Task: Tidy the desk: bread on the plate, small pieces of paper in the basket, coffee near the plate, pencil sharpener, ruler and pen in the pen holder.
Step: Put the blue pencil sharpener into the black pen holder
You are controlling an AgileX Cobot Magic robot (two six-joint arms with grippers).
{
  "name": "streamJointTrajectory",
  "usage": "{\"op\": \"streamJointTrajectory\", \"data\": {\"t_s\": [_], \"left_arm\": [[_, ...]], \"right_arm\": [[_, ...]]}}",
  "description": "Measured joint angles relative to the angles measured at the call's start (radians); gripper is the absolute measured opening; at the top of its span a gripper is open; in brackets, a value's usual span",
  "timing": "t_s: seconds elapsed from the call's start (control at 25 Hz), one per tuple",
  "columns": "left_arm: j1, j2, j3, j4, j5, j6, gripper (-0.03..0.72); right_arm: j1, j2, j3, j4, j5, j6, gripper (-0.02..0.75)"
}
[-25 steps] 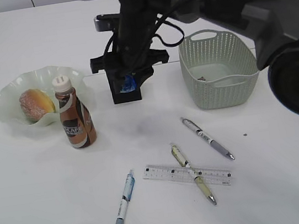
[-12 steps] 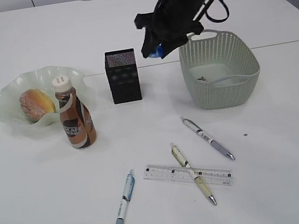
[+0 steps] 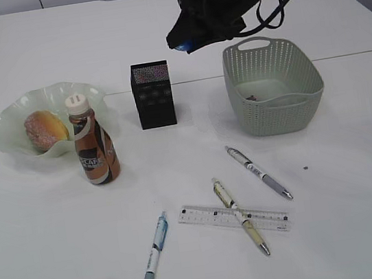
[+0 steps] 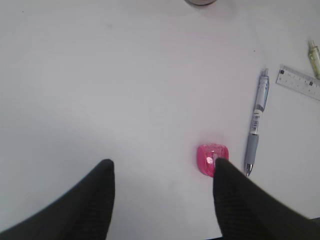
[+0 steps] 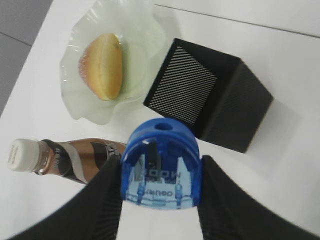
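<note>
Two pencil sharpeners on our list: a blue sharpener [image 5: 161, 165] pinched between the jaws of our right gripper [image 3: 189, 38], aloft at about 1 o'clock from the pen holder [image 3: 153, 94]; a pink sharpener [image 4: 212, 159] lying on the desk [image 3: 60, 233] at the near edge, below our left gripper [image 4: 162, 200], whose jaws are spread and empty.

Settled items: bread [image 3: 45, 128] on the plate [image 3: 10, 122]; coffee bottle [image 3: 92, 141] upright just beside the plate, at its 4 o'clock.

Outstanding: three pens, blue [image 3: 152, 259], yellow [image 3: 240, 216] and grey [image 3: 258, 172], plus the clear ruler [image 3: 210, 216], the yellow pen lying across it. Basket [image 3: 273, 85] stands at 3 o'clock from the holder.

Step in hand, as we judge it: sharpener to holder. Next move calls for centring the blue sharpener over the mesh cup's mouth, lowering, then parting the jaws.
</note>
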Motion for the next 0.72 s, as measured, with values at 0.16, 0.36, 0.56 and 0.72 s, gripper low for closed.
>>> {"op": "streamJointTrajectory", "data": {"t_s": [0.16,0.36,0.56,0.72], "left_arm": [[0.000,0.000,0.000,0.000,0.000,0.000,0.457],[0.000,0.000,0.000,0.000,0.002,0.000,0.457],[0.000,0.000,0.000,0.000,0.002,0.000,0.457],[0.000,0.000,0.000,0.000,0.002,0.000,0.457]], "right_arm": [[0.000,0.030,0.000,0.050,-0.009,-0.078,0.309],[0.000,0.044,0.000,0.135,-0.069,-0.178,0.309],[0.004,0.066,0.000,0.186,-0.109,-0.207,0.309],[0.008,0.097,0.000,0.215,-0.129,-0.231,0.309]]}}
